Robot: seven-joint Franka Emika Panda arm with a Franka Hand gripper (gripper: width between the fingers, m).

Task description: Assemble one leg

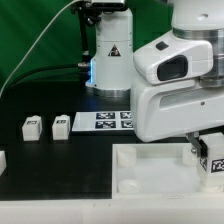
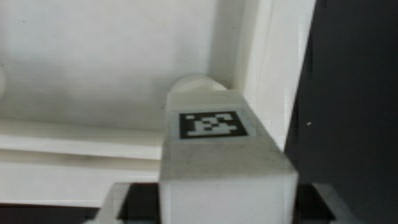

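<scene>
Between the fingers of the tool point(image 1: 207, 154), one leg point(image 2: 217, 150) is held clamped, its tip close to a corner of the white panel point(image 1: 150, 170) below, so the grasp is judged done and seating left.

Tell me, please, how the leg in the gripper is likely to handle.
The leg looks like rigid moulded plastic, so probably stiff and light. Its flat sides should sit steadily in the gripper, though the smooth surface might slip.
</scene>
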